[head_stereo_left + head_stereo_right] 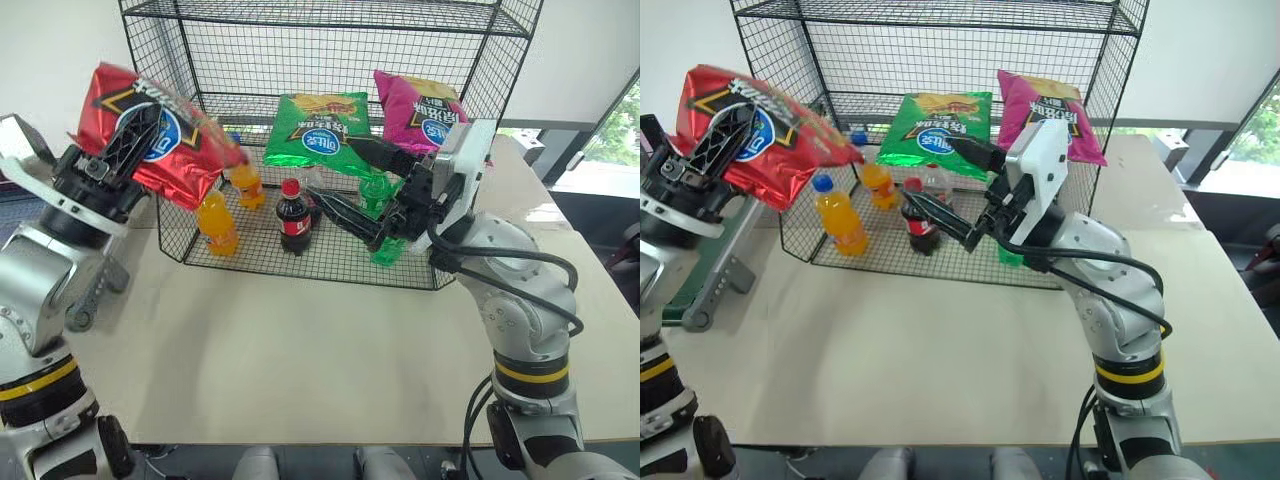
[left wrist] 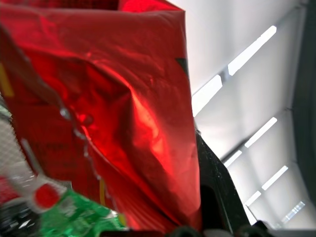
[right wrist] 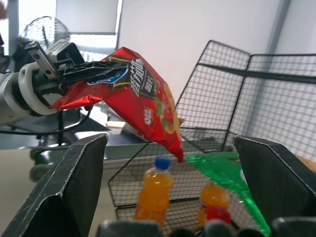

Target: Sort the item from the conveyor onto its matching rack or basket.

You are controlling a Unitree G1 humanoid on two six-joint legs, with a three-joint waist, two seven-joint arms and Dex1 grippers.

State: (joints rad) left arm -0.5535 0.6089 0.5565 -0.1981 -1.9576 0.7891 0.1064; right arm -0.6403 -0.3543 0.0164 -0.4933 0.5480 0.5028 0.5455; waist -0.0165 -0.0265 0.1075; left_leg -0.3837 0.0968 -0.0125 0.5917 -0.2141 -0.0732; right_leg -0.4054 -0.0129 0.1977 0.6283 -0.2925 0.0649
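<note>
The item, a shiny red chips bag with a blue oval logo, hangs in the air at the left front corner of the black wire rack. My left gripper is shut on the bag's upper part, and the bag droops toward the rack. My right gripper stands open in front of the rack's lower basket, apart from the bag, with nothing between its fingers. The conveyor shows as a grey rail with a rounded end at the far left, below the left arm.
A green bag and a magenta bag lie on the rack's middle shelf. In the lower basket stand two orange bottles, two cola bottles and two green bottles. The beige table stretches in front.
</note>
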